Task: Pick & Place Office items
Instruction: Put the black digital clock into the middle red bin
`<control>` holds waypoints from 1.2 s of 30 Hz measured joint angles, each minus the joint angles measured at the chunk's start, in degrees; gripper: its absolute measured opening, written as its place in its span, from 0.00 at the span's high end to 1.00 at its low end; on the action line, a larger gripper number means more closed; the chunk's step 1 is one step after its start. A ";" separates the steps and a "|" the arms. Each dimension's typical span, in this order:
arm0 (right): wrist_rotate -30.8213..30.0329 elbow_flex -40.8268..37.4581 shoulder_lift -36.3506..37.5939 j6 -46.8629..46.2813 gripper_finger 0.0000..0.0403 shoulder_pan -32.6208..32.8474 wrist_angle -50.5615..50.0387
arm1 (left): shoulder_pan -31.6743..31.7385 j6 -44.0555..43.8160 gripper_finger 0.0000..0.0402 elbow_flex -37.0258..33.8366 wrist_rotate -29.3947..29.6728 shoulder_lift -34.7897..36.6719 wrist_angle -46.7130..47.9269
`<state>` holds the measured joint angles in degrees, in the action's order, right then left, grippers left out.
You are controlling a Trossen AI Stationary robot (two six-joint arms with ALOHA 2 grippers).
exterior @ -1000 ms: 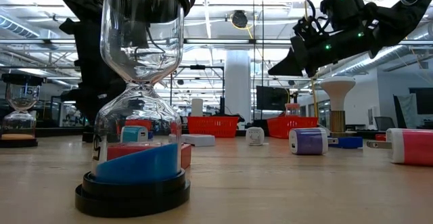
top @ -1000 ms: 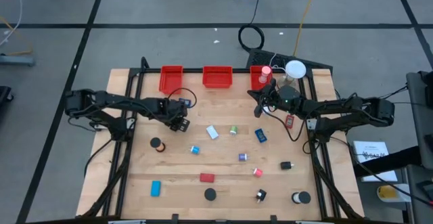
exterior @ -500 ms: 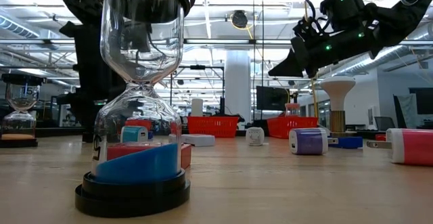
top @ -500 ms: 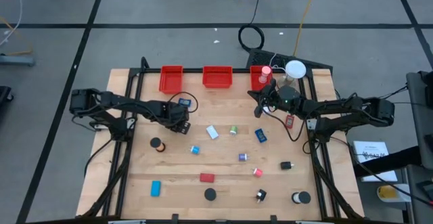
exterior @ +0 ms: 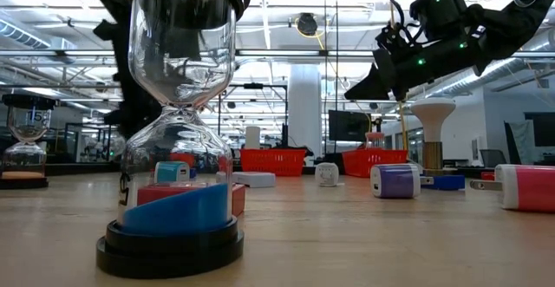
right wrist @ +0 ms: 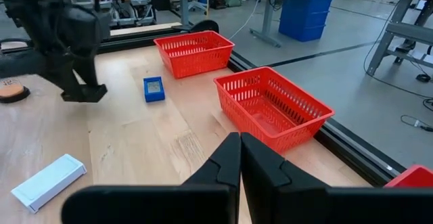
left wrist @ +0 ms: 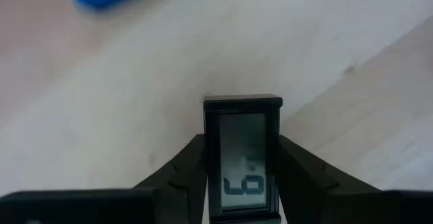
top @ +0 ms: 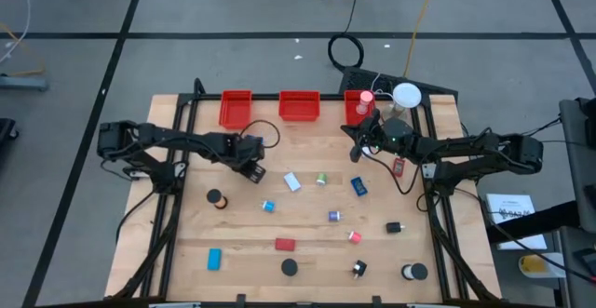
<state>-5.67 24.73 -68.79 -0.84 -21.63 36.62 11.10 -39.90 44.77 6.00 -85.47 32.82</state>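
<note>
Small office items lie scattered on the wooden table (top: 186,234): a white block (top: 292,181), a green bit (top: 321,179), a blue block (top: 359,186), a purple bit (top: 333,216) and a red block (top: 284,245). My left gripper (top: 250,161), left of the table's middle, points steeply down and is shut on a small black device with a grey display (left wrist: 242,149). A blue square item (right wrist: 153,88) lies just beyond it. My right gripper (top: 356,152) hangs shut and nearly level above the far right of the table, holding nothing. My left gripper pinches the black display device by its two long side edges (left wrist: 211,158) between its two fingers (left wrist: 189,173). The fingers come from above, slanting steeply down, and lie along the device, whose display faces the wrist camera. Whether the device is clear of the table I cannot tell.
Three red bins (top: 236,106) (top: 299,104) (top: 357,106) stand along the far edge, with a white round lamp (top: 406,94) at the far right. An hourglass with blue sand (exterior: 178,122) stands near the front edge. More small items lie across the near half.
My left gripper has shifted a little toward the table's right edge and rolled about its own axis. My right arm has kept still.
</note>
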 joint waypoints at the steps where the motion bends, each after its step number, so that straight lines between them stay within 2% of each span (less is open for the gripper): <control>1: 0.00 0.00 0.00 0.00 0.99 -0.02 0.00 | 0.66 2.57 0.66 0.89 0.25 0.00 -1.77; 7: 0.00 0.00 0.00 0.00 0.99 0.00 0.00 | 5.90 20.89 0.66 6.05 1.44 -2.92 -14.25; 10: -0.03 0.00 0.00 0.00 0.99 -0.01 0.01 | 9.06 27.05 0.66 11.56 1.37 -7.82 -14.93; 13: -0.03 0.00 0.00 -0.17 0.99 0.00 0.13 | 12.24 29.02 0.66 18.78 -0.56 -12.62 -14.32; 17: -0.02 0.00 0.00 -0.22 0.99 -0.01 0.20 | 15.58 26.65 0.66 29.91 -4.44 -17.13 -12.22; 22: -0.04 0.00 0.00 -0.15 0.99 0.00 -0.04 | 19.34 18.95 0.66 42.84 -3.64 -23.63 -5.93; 26: -0.02 0.00 0.00 -0.17 0.99 0.00 -0.04 | 21.39 13.29 0.66 50.72 -5.87 -30.08 -1.44; 31: -0.02 0.00 0.00 -0.20 0.99 0.14 -0.62 | 22.74 9.84 0.66 56.86 -4.85 -36.56 6.94; 36: -0.02 0.00 0.00 -0.10 0.99 1.30 -1.00 | 24.37 6.74 0.66 57.10 -2.91 -37.81 6.46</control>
<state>-5.69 24.73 -68.79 -0.94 -20.34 35.62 35.48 -33.16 101.86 3.09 -123.29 39.28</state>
